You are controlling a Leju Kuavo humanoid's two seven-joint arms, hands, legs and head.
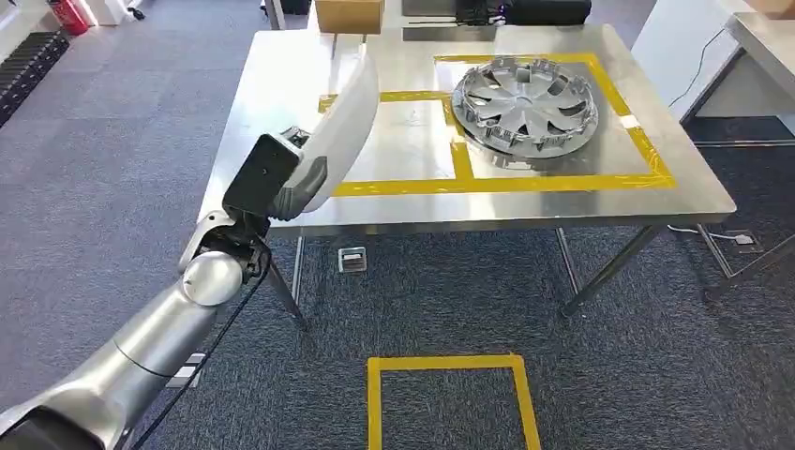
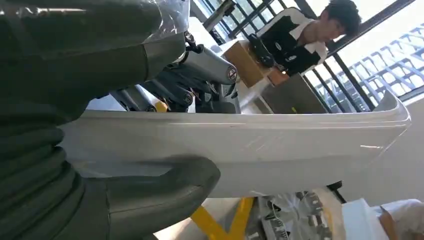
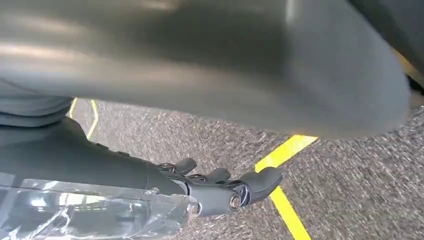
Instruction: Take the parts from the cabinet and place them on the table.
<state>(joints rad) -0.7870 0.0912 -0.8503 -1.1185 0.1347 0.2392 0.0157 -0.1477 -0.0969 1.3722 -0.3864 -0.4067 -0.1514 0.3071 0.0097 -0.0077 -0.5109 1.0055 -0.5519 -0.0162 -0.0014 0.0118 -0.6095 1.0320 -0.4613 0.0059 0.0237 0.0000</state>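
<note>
My left hand (image 1: 302,178) grips the lower end of a long white curved panel (image 1: 348,108), which stands tilted over the left front part of the steel table (image 1: 272,103). In the left wrist view the thumb (image 2: 160,192) presses one side of the white panel (image 2: 270,150) and the darker fingers (image 2: 200,65) lie across the other. A silver wheel cover (image 1: 527,99) lies flat in the right yellow-taped square on the table. My right hand (image 3: 220,187) hangs above the carpet, holding nothing, with its fingers apart from the thumb.
Yellow tape marks two squares on the table; the left one (image 1: 412,141) lies under the panel's tip. A cardboard box (image 1: 349,14) sits at the table's far edge. A person (image 2: 305,35) stands beyond the table. A yellow square (image 1: 450,394) marks the carpet.
</note>
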